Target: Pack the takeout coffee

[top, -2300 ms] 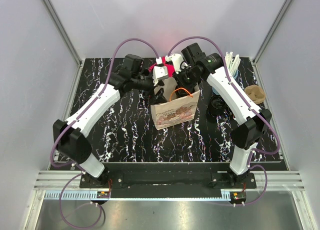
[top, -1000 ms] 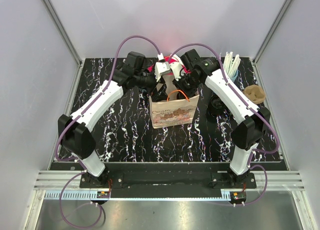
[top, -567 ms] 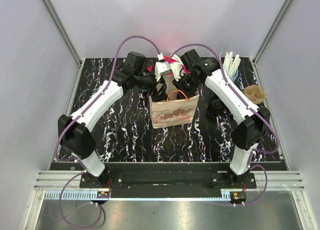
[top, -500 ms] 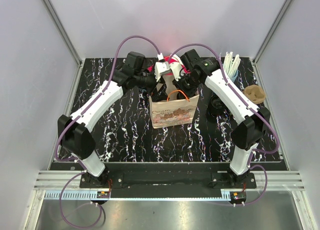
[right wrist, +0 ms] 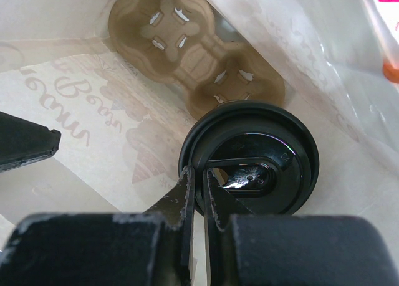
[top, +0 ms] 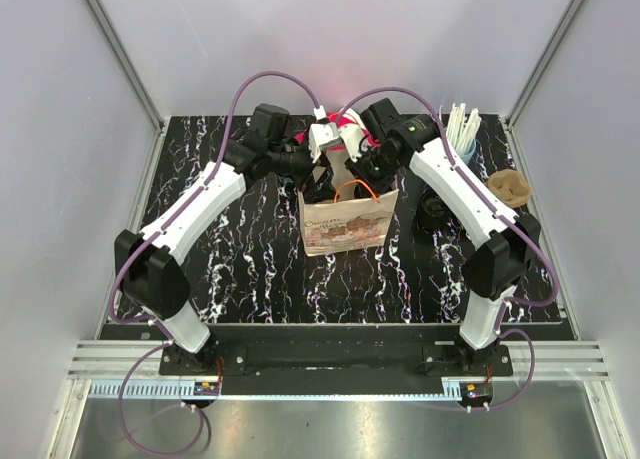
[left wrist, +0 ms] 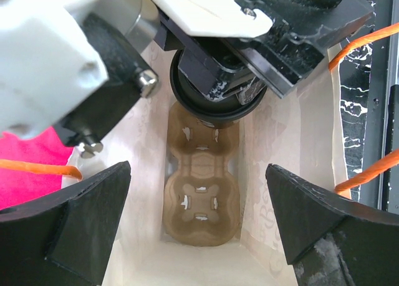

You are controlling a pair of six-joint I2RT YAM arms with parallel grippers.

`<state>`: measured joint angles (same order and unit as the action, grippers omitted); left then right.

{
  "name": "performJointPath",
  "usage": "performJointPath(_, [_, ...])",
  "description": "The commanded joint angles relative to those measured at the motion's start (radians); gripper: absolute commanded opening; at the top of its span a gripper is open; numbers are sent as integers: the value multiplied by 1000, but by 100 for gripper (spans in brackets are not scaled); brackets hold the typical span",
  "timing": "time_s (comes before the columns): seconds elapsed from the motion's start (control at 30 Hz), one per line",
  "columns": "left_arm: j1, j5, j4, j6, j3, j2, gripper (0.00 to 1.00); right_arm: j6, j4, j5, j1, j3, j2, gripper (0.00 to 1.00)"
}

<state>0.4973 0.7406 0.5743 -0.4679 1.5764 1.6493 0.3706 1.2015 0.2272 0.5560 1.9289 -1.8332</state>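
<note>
A printed paper bag (top: 345, 221) with orange handles stands open mid-table. A brown cup carrier (left wrist: 202, 189) lies on its floor, also in the right wrist view (right wrist: 187, 43). My right gripper (right wrist: 196, 186) is shut on the rim of a black-lidded coffee cup (right wrist: 252, 155) and holds it inside the bag above the carrier's far cell; the cup shows in the left wrist view (left wrist: 215, 96). My left gripper (left wrist: 199, 224) is open over the bag mouth, its fingers (left wrist: 75, 220) spread at the bag's side walls, empty.
A cup of white straws (top: 462, 127) stands at the back right. Another brown carrier (top: 509, 187) lies at the right edge. A dark cup (top: 435, 211) sits under the right arm. A pink item (top: 350, 129) is behind the bag.
Both arms shifted slightly over the bag since 2.3 s ago. In the last second nothing has visibly moved.
</note>
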Motion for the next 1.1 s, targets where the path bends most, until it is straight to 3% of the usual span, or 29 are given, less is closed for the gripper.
performJointPath(0.0, [-6, 19, -42, 18, -1, -46, 99, 17, 3, -14, 12, 24, 3, 0])
performJointPath(1.07, [-5, 22, -54, 32, -7, -59, 99, 24, -23, 3, 13, -5, 3, 0])
